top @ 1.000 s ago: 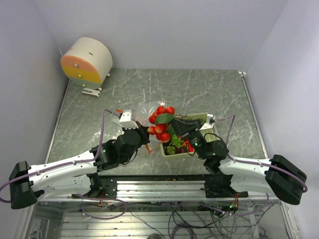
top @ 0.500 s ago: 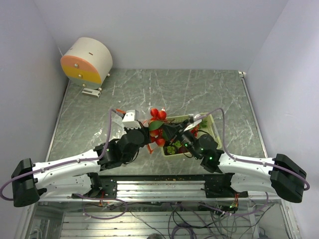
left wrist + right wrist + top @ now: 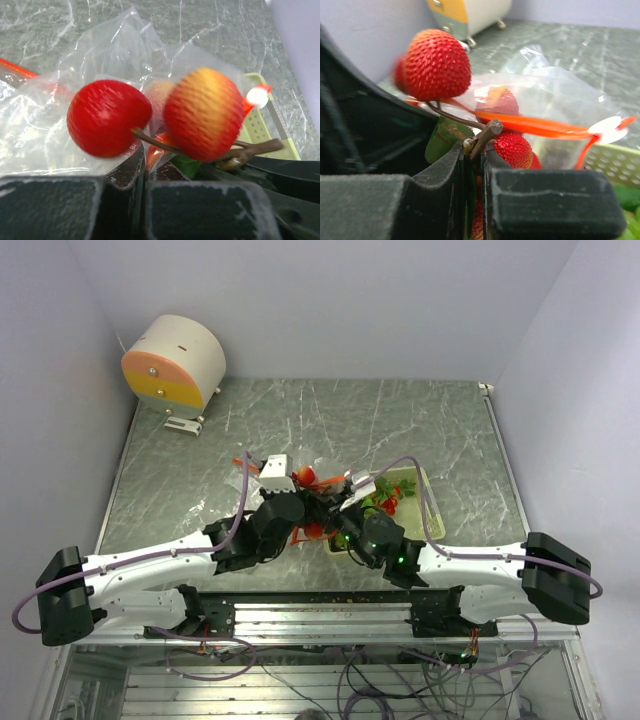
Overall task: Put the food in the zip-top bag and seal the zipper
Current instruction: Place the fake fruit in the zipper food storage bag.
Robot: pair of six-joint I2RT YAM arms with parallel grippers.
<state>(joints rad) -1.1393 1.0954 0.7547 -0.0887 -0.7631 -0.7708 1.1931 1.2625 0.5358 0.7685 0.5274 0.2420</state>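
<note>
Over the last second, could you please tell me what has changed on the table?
The right gripper, clamped on the stem of the red berry cluster, carried it down and slightly left to the zip-top bag. The left gripper still pinches the bag. The basket and round device did not move.

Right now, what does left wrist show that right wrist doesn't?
Only left wrist: a yellow-blushed berry up close, and the clear bag spread wide behind it. Only right wrist: the food's stem pinched in the right gripper, plus the cream-and-orange drum. Both: red berries, bag, orange-red zipper, pale green basket.
</note>
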